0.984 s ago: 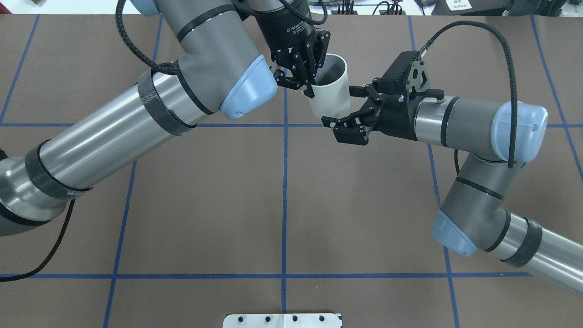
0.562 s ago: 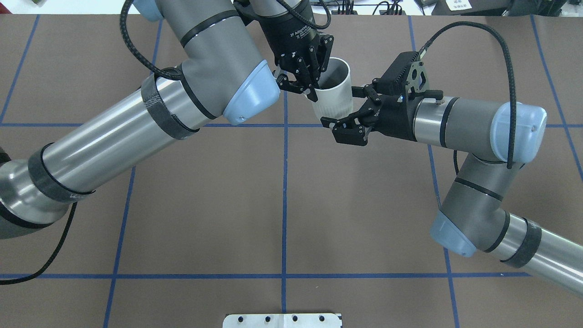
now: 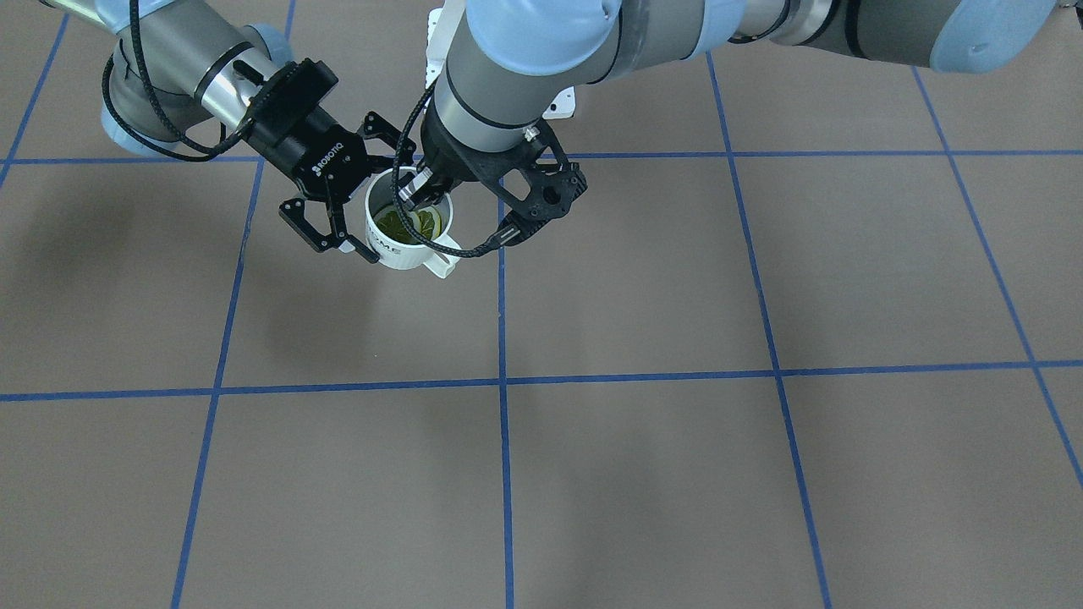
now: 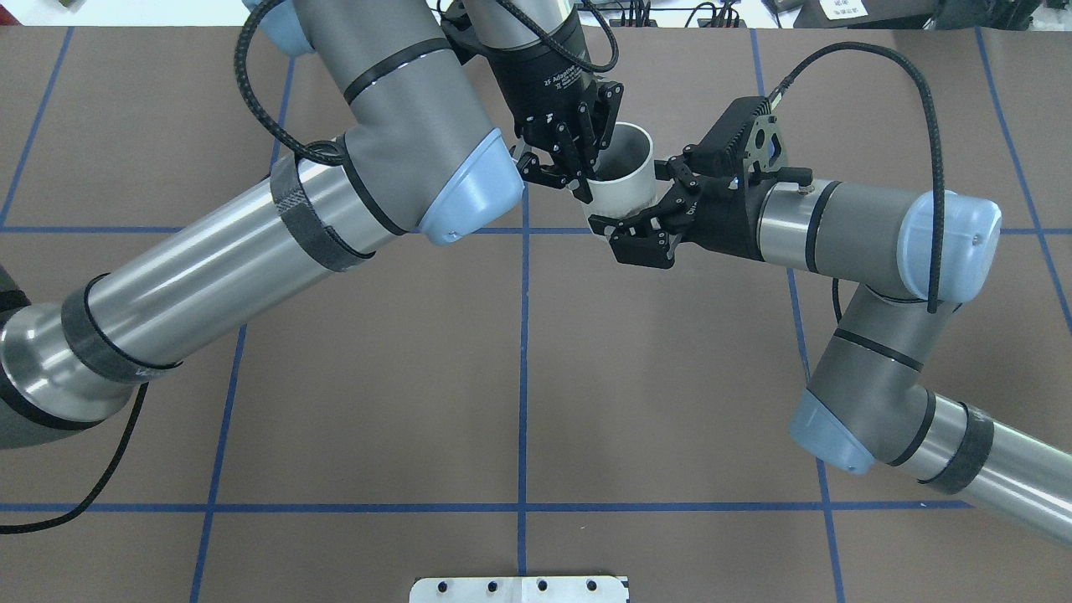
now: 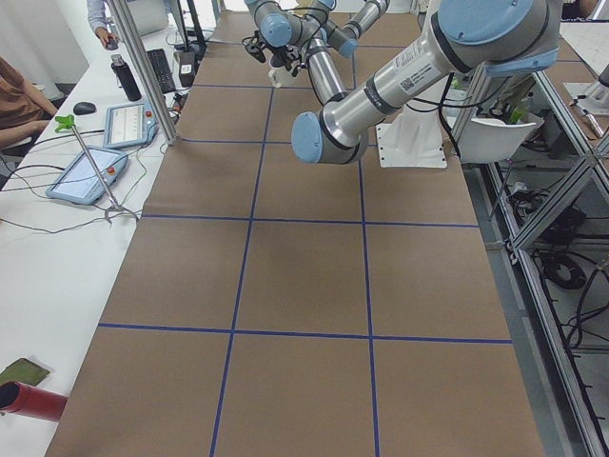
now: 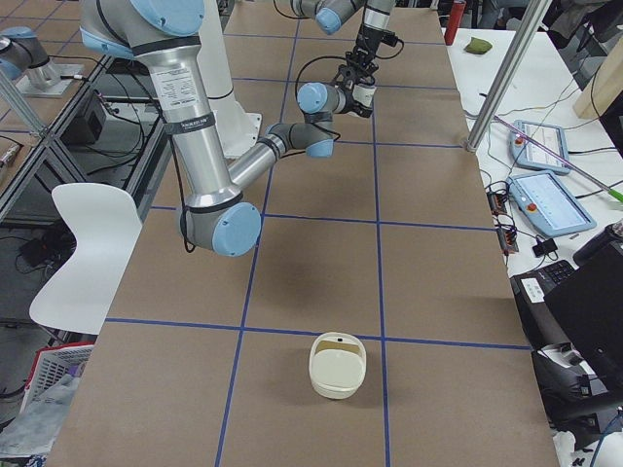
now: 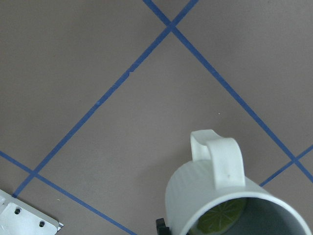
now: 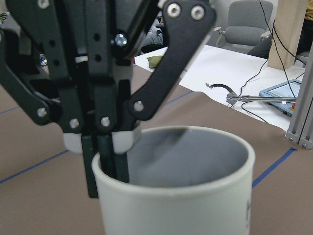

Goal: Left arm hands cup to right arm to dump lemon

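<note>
The left arm is seen stretched in from the left side of the brown counter, its wrist pointed down over the cup. The left jaws are clamped on the cup's rim, with one finger inside the wall and the other outside it. The cup is held upright and clear above the counter, about midway between its left and right ends and close to a crossing of the blue tape lines. Yellow-green lemon slices are seen lying inside the cup, partly hidden by the finger. The squared handle is turned toward the edge across from the robot, and part of the black lettering is shown on the cup's side. Just to the right, the right jaws are spread wide with the cup between them. They are not closed on it, and whether either finger touches the wall cannot be made out. The right arm is extended level from the right side. A white base plate is cut off at the robot-side edge. Nearer the right end, a cream container is set on the counter.
</note>
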Available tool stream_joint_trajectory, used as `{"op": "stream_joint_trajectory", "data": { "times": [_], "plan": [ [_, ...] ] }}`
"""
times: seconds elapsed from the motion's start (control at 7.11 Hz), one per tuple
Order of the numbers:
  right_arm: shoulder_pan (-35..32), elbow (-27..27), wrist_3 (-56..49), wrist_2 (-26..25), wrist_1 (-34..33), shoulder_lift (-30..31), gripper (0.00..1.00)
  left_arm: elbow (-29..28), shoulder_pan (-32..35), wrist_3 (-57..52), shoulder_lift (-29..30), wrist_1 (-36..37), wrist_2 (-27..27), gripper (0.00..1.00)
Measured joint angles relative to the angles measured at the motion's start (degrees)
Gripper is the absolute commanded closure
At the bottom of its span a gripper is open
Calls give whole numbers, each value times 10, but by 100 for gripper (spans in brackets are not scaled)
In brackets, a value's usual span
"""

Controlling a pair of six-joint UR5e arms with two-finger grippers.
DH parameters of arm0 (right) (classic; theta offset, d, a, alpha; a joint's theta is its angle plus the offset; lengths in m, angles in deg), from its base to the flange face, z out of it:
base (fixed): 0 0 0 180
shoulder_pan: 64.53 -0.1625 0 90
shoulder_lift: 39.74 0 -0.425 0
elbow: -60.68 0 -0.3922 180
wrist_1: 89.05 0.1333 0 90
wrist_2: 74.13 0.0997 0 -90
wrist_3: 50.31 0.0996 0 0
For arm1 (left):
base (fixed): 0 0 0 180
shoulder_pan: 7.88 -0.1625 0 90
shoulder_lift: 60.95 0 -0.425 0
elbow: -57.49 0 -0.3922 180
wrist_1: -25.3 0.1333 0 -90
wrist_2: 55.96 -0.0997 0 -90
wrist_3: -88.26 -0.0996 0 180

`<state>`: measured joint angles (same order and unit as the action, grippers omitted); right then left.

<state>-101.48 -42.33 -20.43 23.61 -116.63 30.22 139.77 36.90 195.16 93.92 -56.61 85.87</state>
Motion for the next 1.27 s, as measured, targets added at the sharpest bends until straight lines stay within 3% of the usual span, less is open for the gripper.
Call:
{"op": "stream_joint_trajectory", "data": {
  "times": [1.27],
  "plan": [
    [4, -5, 3, -11, 0, 1, 2, 1, -1, 1, 0, 1, 12, 100]
  ]
}}
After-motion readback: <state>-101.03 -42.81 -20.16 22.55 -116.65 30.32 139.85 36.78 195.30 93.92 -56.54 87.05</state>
